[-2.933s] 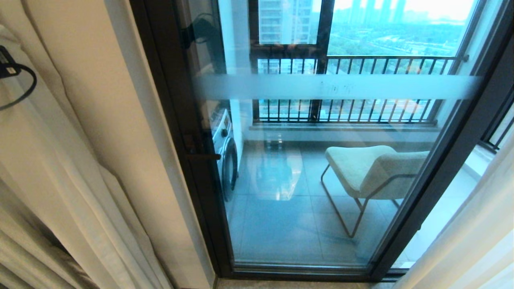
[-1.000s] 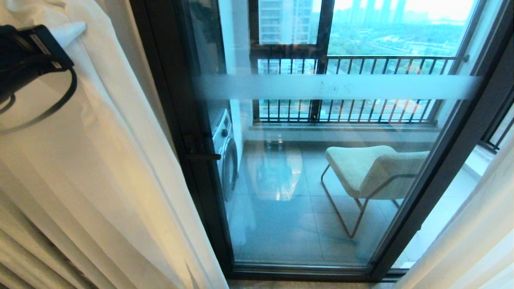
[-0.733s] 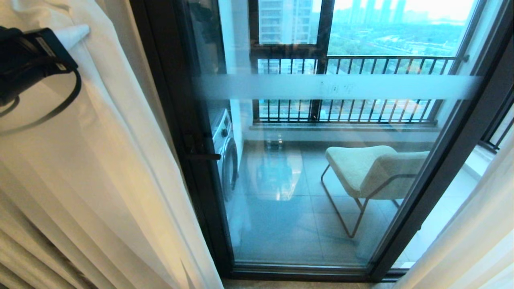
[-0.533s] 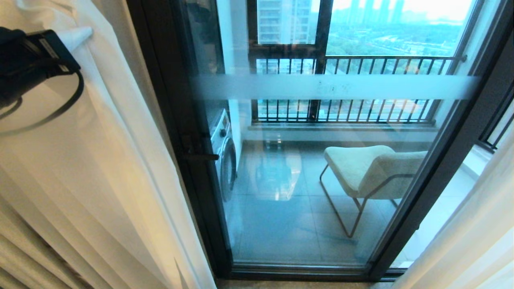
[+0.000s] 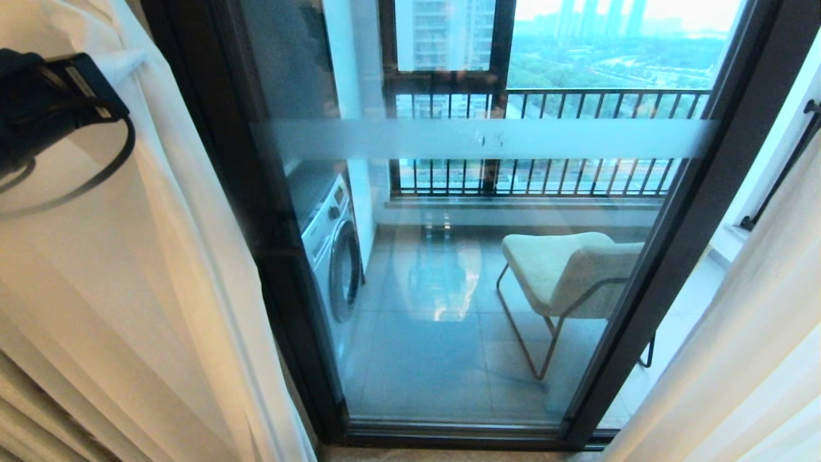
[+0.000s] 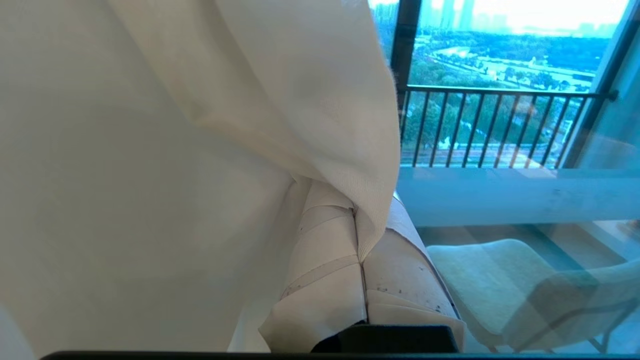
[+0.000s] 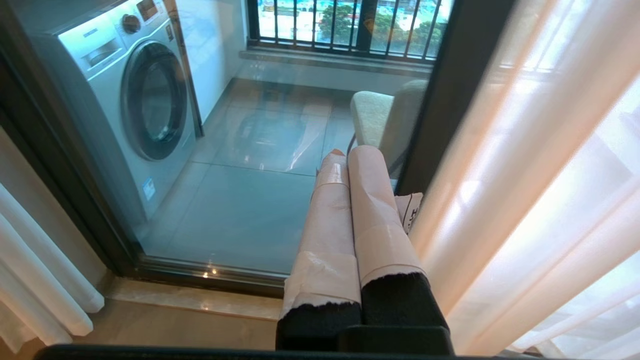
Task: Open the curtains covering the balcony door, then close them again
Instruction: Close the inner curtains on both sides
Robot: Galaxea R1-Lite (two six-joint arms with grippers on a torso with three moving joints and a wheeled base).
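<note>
We see cream-white curtains (image 5: 160,269) with soft vertical folds, glowing warm yellow where light passes through. The sheer panel on the right (image 5: 737,359) is paler white with a peach tint. The door (image 5: 269,212) has a dark brown-black frame and clear glass crossed by one frosted white band (image 5: 487,138). Beyond it we see grey floor tiles (image 5: 423,359), a white washing machine (image 5: 330,250) with a dark round window, a pale cream chair (image 5: 564,269) on thin dark legs, and black railing bars (image 5: 545,176). Our left gripper (image 6: 361,260) has fingers wrapped in beige tape; our right gripper (image 7: 350,165) shows pinkish tape over black.
</note>
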